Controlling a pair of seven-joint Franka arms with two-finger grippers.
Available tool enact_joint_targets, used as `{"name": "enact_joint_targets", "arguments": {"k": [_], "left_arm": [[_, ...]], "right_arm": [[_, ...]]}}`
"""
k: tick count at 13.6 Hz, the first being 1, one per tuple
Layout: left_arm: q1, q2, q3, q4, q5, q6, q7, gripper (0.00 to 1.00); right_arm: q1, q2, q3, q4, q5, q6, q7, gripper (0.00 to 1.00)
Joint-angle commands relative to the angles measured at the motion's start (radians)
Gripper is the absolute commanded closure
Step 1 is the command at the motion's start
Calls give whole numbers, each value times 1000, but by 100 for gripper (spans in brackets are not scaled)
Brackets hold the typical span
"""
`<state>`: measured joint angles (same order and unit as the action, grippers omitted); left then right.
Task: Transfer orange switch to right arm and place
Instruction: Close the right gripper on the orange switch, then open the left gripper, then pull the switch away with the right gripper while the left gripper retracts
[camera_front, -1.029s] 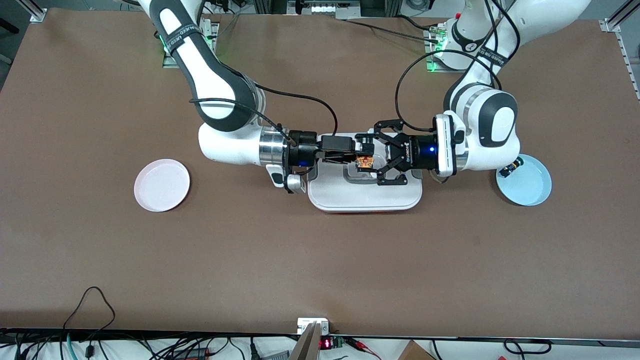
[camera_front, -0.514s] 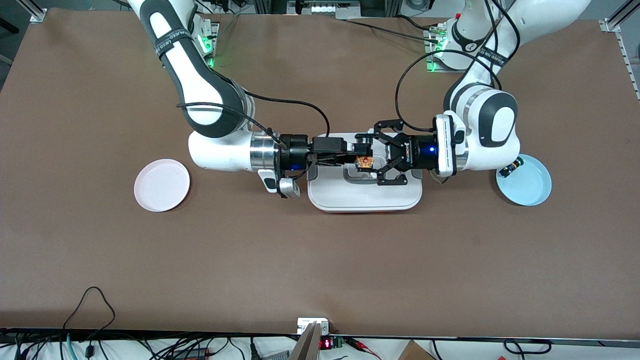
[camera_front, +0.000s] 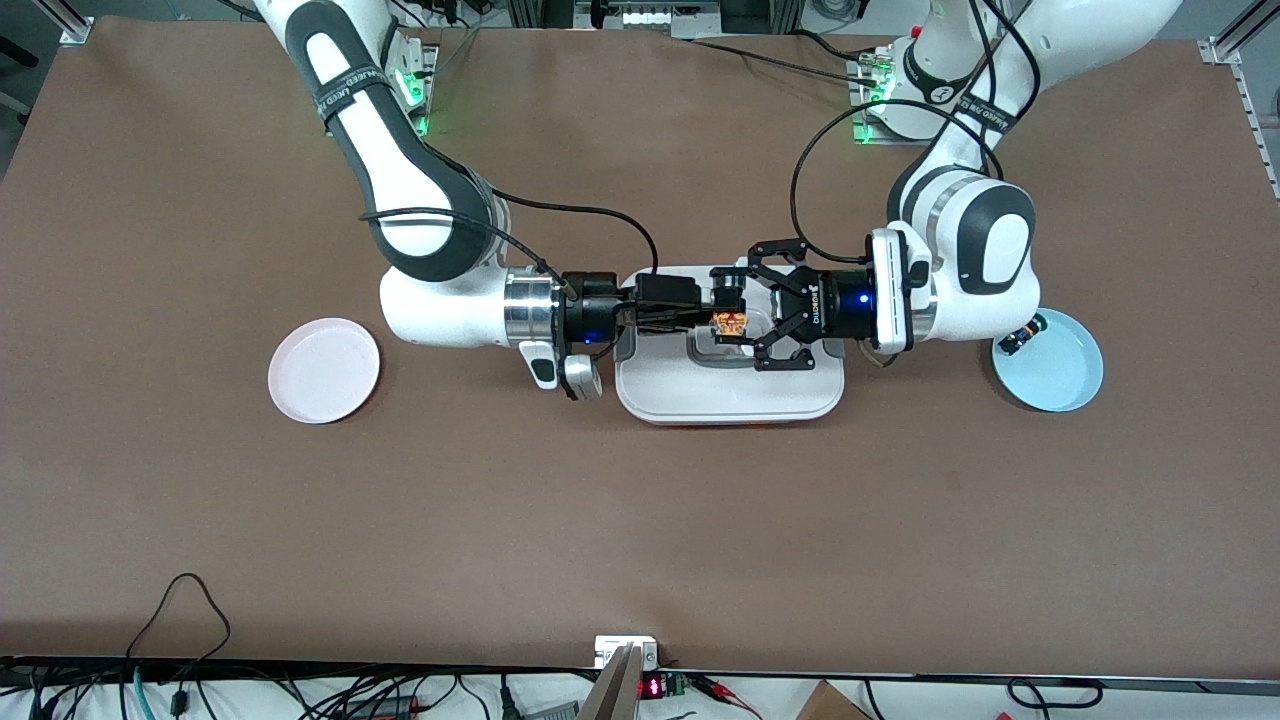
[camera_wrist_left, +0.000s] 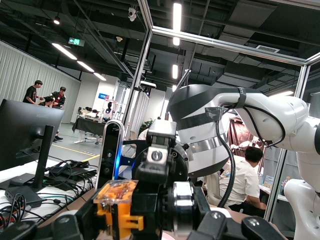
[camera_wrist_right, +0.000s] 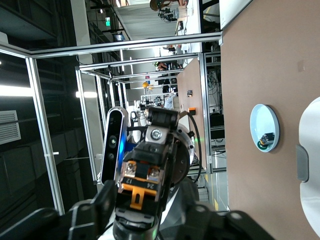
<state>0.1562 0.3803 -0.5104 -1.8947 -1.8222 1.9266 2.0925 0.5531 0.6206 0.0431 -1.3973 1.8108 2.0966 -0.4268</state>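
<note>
The orange switch (camera_front: 729, 322) hangs in the air over the white tray (camera_front: 730, 402), caught between the two grippers that meet tip to tip. My left gripper (camera_front: 746, 322), the black linkage claw, is shut on one end of it. My right gripper (camera_front: 718, 320), slim and straight-fingered, comes from the other end with its fingers closed in against the switch's sides. The left wrist view shows the switch (camera_wrist_left: 118, 200) with its clear top and orange body. In the right wrist view the switch (camera_wrist_right: 143, 182) sits between my right gripper's blurred fingers.
A pink plate (camera_front: 323, 371) lies toward the right arm's end of the table. A light blue plate (camera_front: 1062, 378) at the left arm's end holds a small green-capped part (camera_front: 1020, 338). Both forearms stretch high over the tray.
My right gripper's fingers have closed in around the switch. Its arm drew back slightly toward its own end of the table. The left arm and the switch have stayed still.
</note>
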Motion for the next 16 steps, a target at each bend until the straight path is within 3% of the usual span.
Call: {"name": "enact_joint_targets", "arguments": {"k": [1, 3, 6, 7, 8, 9, 13, 16], "left_arm": [[-1, -15, -3, 3, -20, 14, -11, 100], [-1, -15, -3, 3, -20, 12, -11, 100], [0, -15, -3, 3, -22, 12, -11, 100], [0, -17, -3, 2, -22, 12, -11, 88], [0, -17, -3, 2, -25, 12, -8, 56], [5, -17, -5, 2, -32, 8, -6, 1], [48, -49, 3, -1, -14, -3, -51, 0], [167, -70, 16, -10, 126, -72, -51, 0]], "right_arm": [[-5, 10, 4, 21, -5, -15, -10, 75], [-4, 10, 4, 21, -5, -15, -48, 85], [-5, 10, 4, 21, -4, -15, -59, 86], [-4, 10, 4, 21, -4, -15, -59, 86], [-5, 10, 4, 21, -4, -15, -61, 86], [-4, 10, 4, 21, -4, -15, -61, 86], [-4, 8, 4, 21, -4, -15, -75, 86], [-15, 2, 3, 18, -13, -13, -99, 86]]}}
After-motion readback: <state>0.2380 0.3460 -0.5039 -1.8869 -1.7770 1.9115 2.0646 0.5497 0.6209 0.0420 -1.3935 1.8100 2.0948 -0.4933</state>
